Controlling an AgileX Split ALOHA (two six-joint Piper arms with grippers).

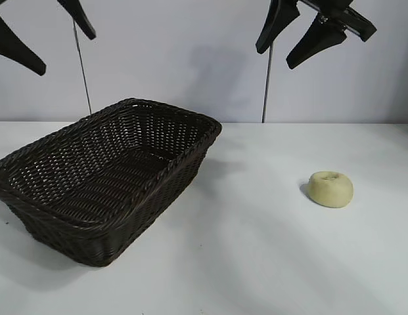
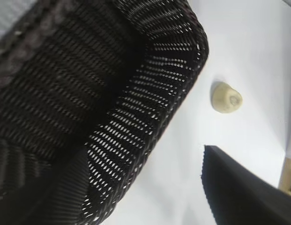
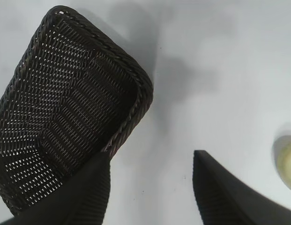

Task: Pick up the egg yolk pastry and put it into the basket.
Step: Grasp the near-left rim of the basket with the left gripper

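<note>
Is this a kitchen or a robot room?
Most likely a robot test bench, not a kitchen: a bare white table against a plain wall, with the left gripper and right gripper hanging open above it. Only a wicker basket and an egg yolk pastry are set out.

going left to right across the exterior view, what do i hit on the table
basket → egg yolk pastry, with bare white table between them; overhead, left end effector then right end effector, both open.
</note>
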